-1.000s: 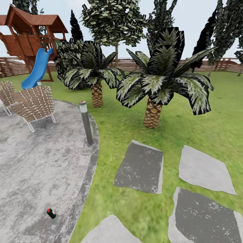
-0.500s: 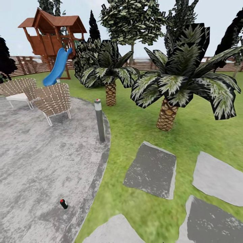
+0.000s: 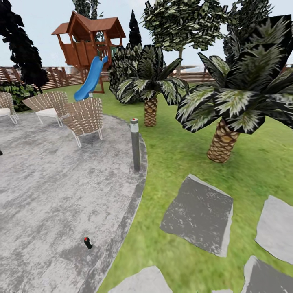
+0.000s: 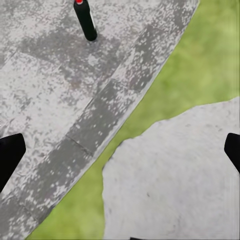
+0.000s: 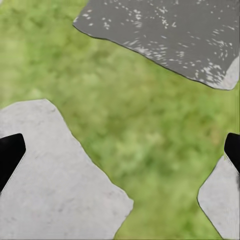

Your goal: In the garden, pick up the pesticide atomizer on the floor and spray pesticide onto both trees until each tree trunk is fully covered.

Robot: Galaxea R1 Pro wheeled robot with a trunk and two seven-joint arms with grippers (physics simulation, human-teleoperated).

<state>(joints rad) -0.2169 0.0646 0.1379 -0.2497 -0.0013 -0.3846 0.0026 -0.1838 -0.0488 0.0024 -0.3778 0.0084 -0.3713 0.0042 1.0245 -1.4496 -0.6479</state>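
Note:
The pesticide atomizer, a slim dark bottle with a red top, stands upright on the mottled grey concrete floor near its curved edge. In the left wrist view the atomizer is well ahead of my left gripper, which is open with nothing between its dark fingertips. My right gripper is open too, hanging over grass between stepping stones. A tree with a blocky dark green crown and a thin pale trunk stands far back by the fence.
A grey bollard light stands at the floor's edge. Two scaly-trunked palms grow on the lawn. Woven chairs sit at the back left. Flat stepping stones lie on the grass at right. A wooden playhouse with a blue slide stands behind.
The whole head view has slid to the right as the camera turned left. The atomizer now sits closer to the picture's middle and more of the concrete floor shows.

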